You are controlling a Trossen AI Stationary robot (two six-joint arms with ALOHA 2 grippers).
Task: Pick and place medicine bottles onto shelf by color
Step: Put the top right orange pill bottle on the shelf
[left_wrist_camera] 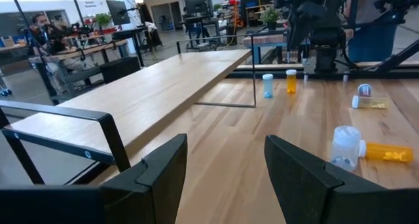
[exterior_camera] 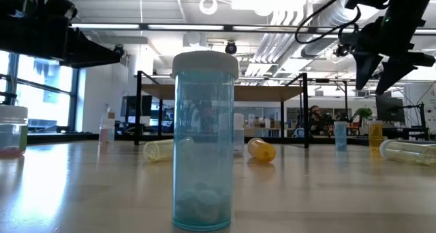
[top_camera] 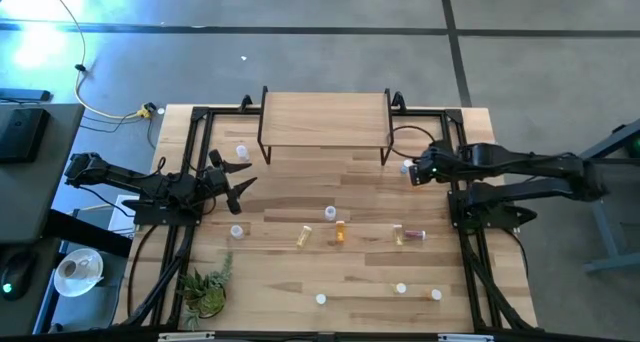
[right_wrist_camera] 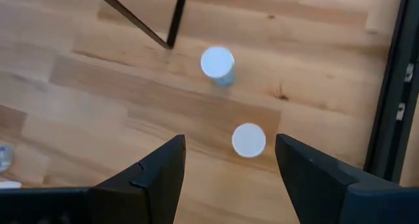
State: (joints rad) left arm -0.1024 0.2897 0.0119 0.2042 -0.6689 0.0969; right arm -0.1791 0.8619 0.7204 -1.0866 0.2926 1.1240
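1. Two tools, one shelf [top_camera: 325, 120] and at least ten bottles [top_camera: 329, 213] show on the desk [top_camera: 300, 272]. I cannot count the bottles more exactly.
2. The bottles are small cylinders with white caps. Their bodies are clear, bluish, pale yellow or amber. Most stand upright. A yellow one [top_camera: 304, 237] and one further towards the right tool [top_camera: 415, 235] lie on their sides. The front bottle [exterior_camera: 204, 137] in the low view is see-through blue with white pills at its bottom.
3. The shelf is a pale wood board on thin black legs, with no bottle on it.
4. The right tool [right_wrist_camera: 229, 140] is released, its fingers partly open and holding nothing. It hangs above the desk just beside the shelf's leg on its side.
5. An amber bottle [right_wrist_camera: 249, 139] stands upright under the right tool, not touched by it. A blue bottle [right_wrist_camera: 217, 62] stands just beyond, nearer the shelf leg.
6. The left tool [left_wrist_camera: 226, 145] is also released and empty. It is by the shelf's other end, facing along the board. One bottle [top_camera: 241, 151] stands near it. The rest are well apart from it, across the desk.
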